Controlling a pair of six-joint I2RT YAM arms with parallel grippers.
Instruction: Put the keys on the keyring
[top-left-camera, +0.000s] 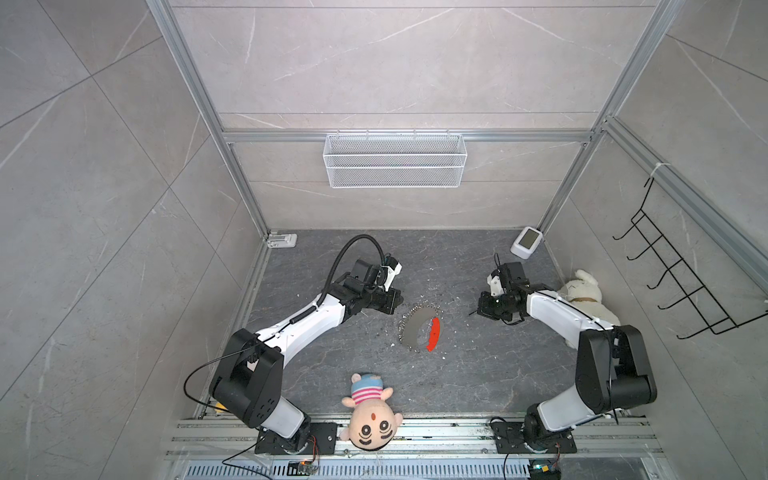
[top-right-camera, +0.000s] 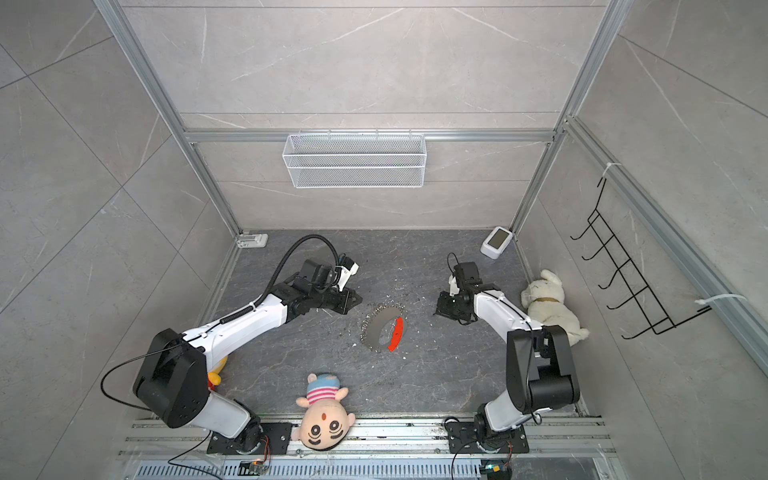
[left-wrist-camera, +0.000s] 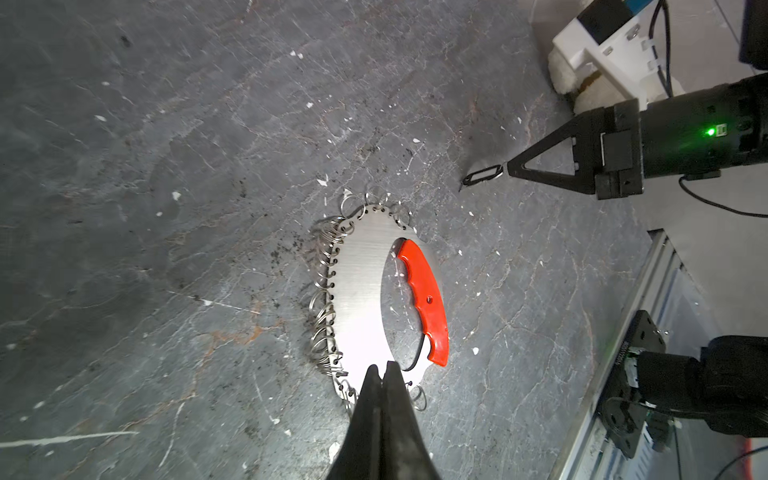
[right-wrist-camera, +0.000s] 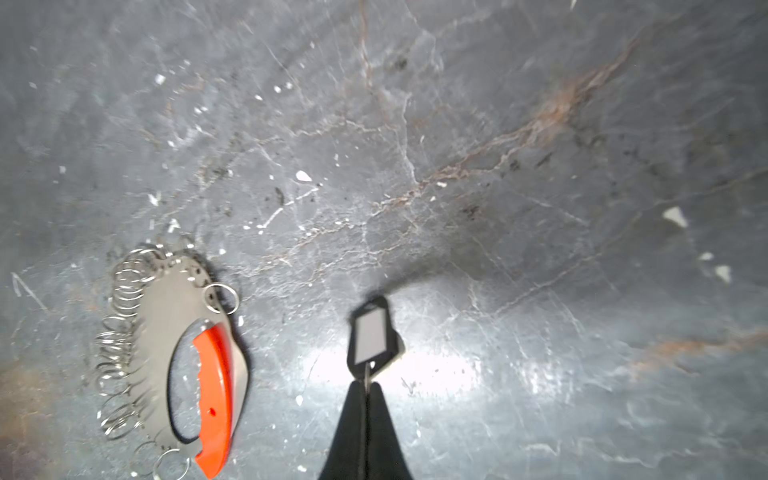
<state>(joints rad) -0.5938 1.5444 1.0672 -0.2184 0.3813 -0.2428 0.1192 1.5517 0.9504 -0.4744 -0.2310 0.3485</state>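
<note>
Slate tabletop (top-left-camera: 478, 374): keyring (top-left-camera: 409, 332) flat btwn arms, doll (top-left-camera: 370, 415) at front; right gripper (right-wrist-camera: 365, 384) pinches keys (right-wrist-camera: 371, 336), left gripper (left-wrist-camera: 381, 368) pressed together.

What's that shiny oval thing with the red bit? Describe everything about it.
The keyring is a flat brushed-metal oval plate with an off-centre oval hole, a red plastic grip along one side and small silver rings threaded round the other edge. It lies flat on the dark table, near its middle.
</note>
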